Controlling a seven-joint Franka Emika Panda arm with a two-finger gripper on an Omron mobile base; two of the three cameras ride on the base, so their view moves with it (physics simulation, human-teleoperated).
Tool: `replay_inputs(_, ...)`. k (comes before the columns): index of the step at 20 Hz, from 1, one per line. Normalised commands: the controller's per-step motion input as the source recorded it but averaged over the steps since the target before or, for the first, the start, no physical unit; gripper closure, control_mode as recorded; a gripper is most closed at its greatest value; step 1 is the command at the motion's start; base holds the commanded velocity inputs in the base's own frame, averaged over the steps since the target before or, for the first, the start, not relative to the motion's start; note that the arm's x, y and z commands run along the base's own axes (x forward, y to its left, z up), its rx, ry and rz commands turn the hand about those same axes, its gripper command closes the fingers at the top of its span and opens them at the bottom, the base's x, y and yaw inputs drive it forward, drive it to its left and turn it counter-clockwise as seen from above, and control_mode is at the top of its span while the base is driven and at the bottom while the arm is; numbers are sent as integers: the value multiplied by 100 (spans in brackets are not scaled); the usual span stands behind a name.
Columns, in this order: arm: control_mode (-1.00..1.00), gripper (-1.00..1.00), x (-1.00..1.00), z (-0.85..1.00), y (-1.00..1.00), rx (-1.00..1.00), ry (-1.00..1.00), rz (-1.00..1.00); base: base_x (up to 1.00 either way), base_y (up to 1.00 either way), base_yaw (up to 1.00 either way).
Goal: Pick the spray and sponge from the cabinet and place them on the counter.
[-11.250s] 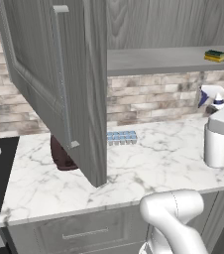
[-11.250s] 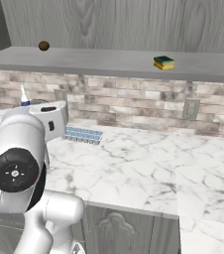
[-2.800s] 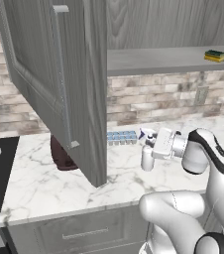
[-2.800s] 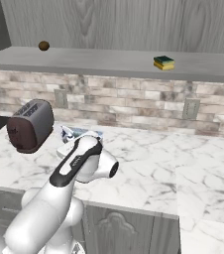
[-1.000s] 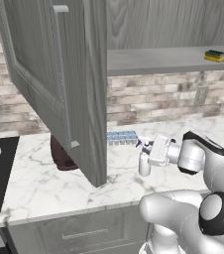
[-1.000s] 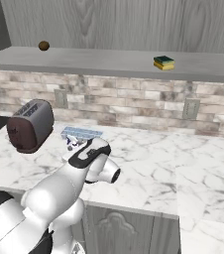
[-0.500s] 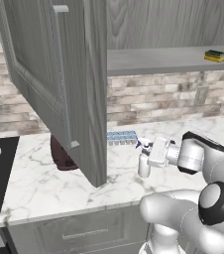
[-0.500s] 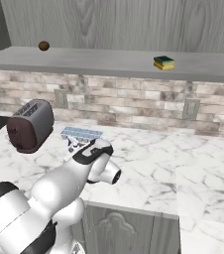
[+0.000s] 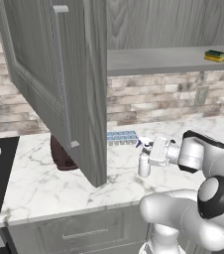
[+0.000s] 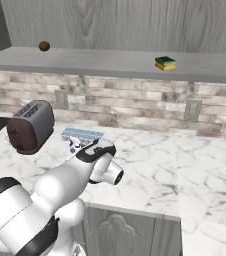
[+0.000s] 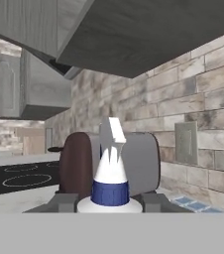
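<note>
White marble worktop (image 9: 44, 183) is where the action is: the spray (image 9: 144, 165) is held upright by the claw (image 9: 146, 155), low over the marble, a bit nearer than the pale blue ice-cube tray (image 9: 121, 137). Whether the bottle's base is actually touching the surface can't be told. The claw is clenched on the spray around its neck, just under the trigger head, with the arm reaching in from the right.

From the hand view, the spray's blue collar (image 11: 110, 192) and white trigger are seen dead centre between the two dark fingertips (image 11: 64, 201), with the toaster (image 11: 109, 161) standing right behind it and the black stovetop (image 11: 20, 177) further off to the left.

The sponge (image 9: 215, 55) is seen lying flat on the cabinet's grey inner shelf (image 9: 153, 60), far right end, well apart from everything on the worktop. A small brown round thing (image 10: 44, 46) is parked at the shelf's left end. The cabinet door (image 9: 54, 84) is swung wide open, its long bar handle (image 9: 63, 74) facing out, and most of the toaster is hidden behind it in the left base view.
</note>
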Motion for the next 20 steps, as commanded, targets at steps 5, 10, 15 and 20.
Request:
replay_inputs(5, -100, 100, 0, -14, 0, 0, 0, 0, 0, 0, 0)
replay_inputs(10, -100, -100, 0, -15, 1, 0, 0, 0, 0, 0, 0)
replay_inputs(15, -100, -100, 0, -14, 0, 0, 0, 0, 0, 0, 0)
replay_inputs(20, -100, -100, 0, -9, 0, 0, 0, 0, 0, 0, 0)
